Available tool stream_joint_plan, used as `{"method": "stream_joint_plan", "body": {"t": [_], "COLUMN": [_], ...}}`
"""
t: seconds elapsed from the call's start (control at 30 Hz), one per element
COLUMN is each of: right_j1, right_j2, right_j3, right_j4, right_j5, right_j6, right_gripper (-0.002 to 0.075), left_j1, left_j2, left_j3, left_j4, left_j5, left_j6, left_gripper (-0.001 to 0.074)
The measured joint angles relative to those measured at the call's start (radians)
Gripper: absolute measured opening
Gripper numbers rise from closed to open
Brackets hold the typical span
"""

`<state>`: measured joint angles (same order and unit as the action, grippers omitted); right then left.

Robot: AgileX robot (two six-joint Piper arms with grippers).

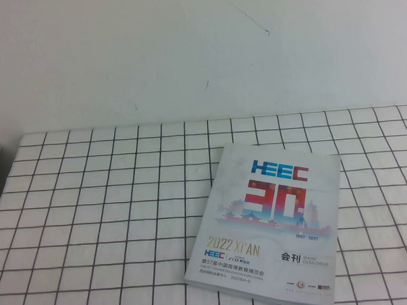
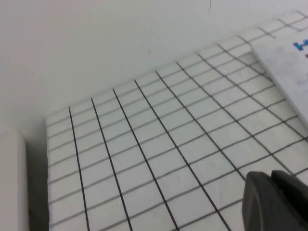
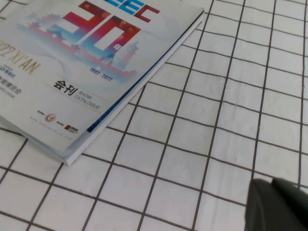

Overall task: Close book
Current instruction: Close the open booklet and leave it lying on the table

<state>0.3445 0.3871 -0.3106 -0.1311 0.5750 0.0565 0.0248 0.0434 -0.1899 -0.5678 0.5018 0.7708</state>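
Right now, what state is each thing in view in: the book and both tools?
Book: closed, front cover up, flat on the checked cloth.
Left tool: over bare cloth, clear of the book.
Right tool: over cloth beside the book, not touching it.

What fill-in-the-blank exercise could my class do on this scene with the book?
1. The book lies flat, not open but ____.
2. The white cloth under it carries a black ____ of squares.
3. The big red number printed on the book is ____.
4. The left gripper hangs over bare cloth; the right gripper hangs over cloth near the ____.
Missing words: closed; grid; 30; book.
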Motion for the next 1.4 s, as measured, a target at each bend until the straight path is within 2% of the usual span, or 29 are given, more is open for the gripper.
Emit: {"method": "stream_joint_plan", "body": {"t": [0.13, 0.27, 0.37, 0.47, 0.83, 1.4], "right_j1": [0.000, 0.000, 0.000, 0.000, 0.000, 0.000], "right_j2": [0.000, 0.000, 0.000, 0.000, 0.000, 0.000], "right_j3": [0.000, 0.000, 0.000, 0.000, 0.000, 0.000], "right_j4": [0.000, 0.000, 0.002, 0.002, 0.002, 0.002], "right_j5": [0.001, 0.001, 0.002, 0.002, 0.002, 0.002], "right_j6": [0.000, 0.000, 0.000, 0.000, 0.000, 0.000], "right_gripper": [-0.0003, -0.0003, -0.0003, -0.0003, -0.0003, -0.0003], "left_j1": [0.000, 0.000, -0.002, -0.002, -0.078, -0.080], "left_j2": [-0.004, -0.042, -0.051, -0.055, -0.055, -0.055], "left_j3": [0.106, 0.180, 0.199, 0.201, 0.201, 0.201], "left_j4": [0.063, 0.263, 0.339, 0.388, 0.429, 0.406], "left_j5": [-0.077, -0.119, -0.150, -0.156, -0.158, -0.158], "left_j6": [-0.098, -0.408, -0.620, -0.715, -0.741, -0.741], "left_gripper": [-0.0004, -0.0004, -0.0004, -0.0004, -0.0004, -0.0004]}}
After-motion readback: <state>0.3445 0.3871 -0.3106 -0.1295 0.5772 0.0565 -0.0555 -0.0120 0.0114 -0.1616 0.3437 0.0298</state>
